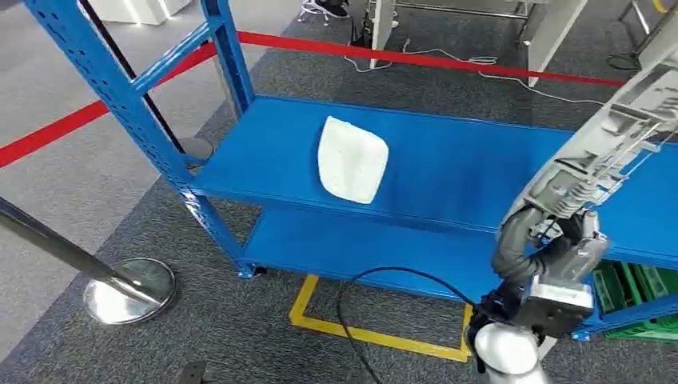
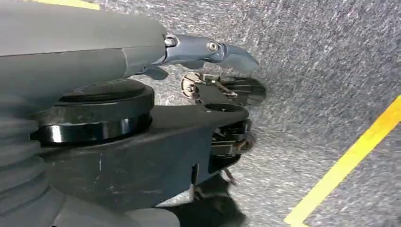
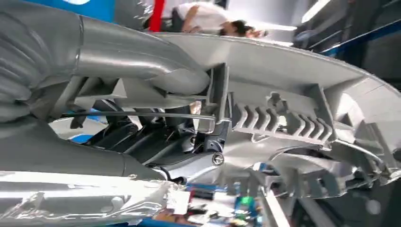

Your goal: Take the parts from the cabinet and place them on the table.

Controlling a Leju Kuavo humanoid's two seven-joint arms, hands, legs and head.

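Right hand [image 1: 564,240] grips grey part [image 1: 616,128] at shelf's [image 1: 480,160] right end; white part [image 1: 352,158] lies toward its left end. Left hand [image 2: 213,90] spread, hanging.

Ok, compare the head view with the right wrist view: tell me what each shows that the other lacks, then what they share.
Head view alone: the white part lying on the blue shelf's upper level, a yellow floor marking, a red barrier tape and a chrome post base.
Right wrist view alone: a person bent over in the background, and the right hand's dark fingers close against the grey part.
Both: the ribbed grey part held by the right hand.
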